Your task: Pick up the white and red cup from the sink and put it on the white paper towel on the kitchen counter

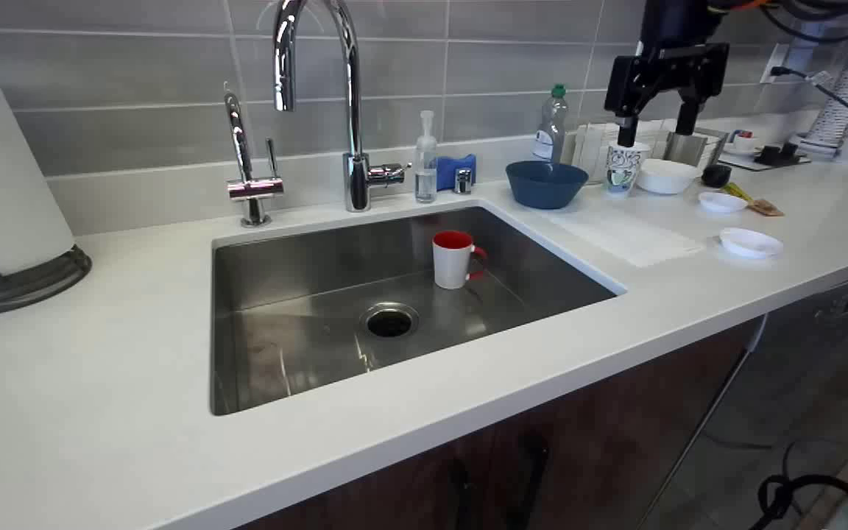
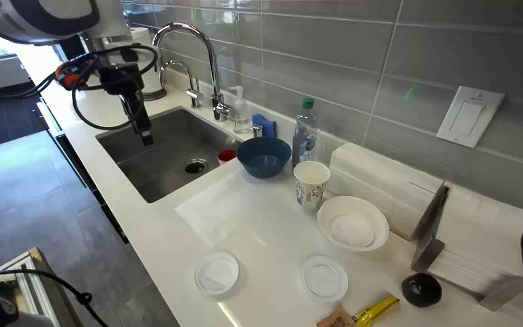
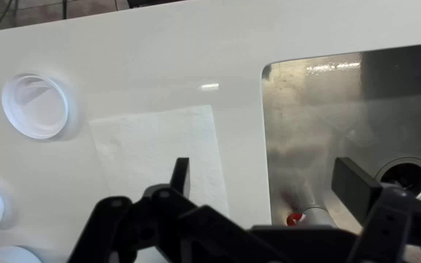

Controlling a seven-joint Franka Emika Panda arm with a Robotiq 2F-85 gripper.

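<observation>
The white and red cup (image 1: pixel 450 263) stands upright in the sink (image 1: pixel 299 368), right of the drain, its red handle toward the paper towel side. Only its red rim and part of its wall (image 2: pixel 226 157) show in an exterior view. In the wrist view the cup (image 3: pixel 318 215) is mostly hidden behind the gripper body. The white paper towel (image 1: pixel 630 234) lies flat on the kitchen counter (image 1: pixel 100 383) beside the sink; it also shows in the wrist view (image 3: pixel 155 146). My gripper (image 3: pixel 265 179) is open and empty, high above the counter and sink edge (image 1: pixel 656 132), apart from the cup.
A blue bowl (image 2: pixel 263 156) sits at the towel's back edge, beside a patterned paper cup (image 2: pixel 311 184) and white bowl (image 2: pixel 353 223). Two white lids (image 2: pixel 216 272) lie past the towel. A tall faucet (image 1: pixel 354 96), soap dispenser (image 1: pixel 426 162) and green-capped bottle (image 1: pixel 553 121) stand behind.
</observation>
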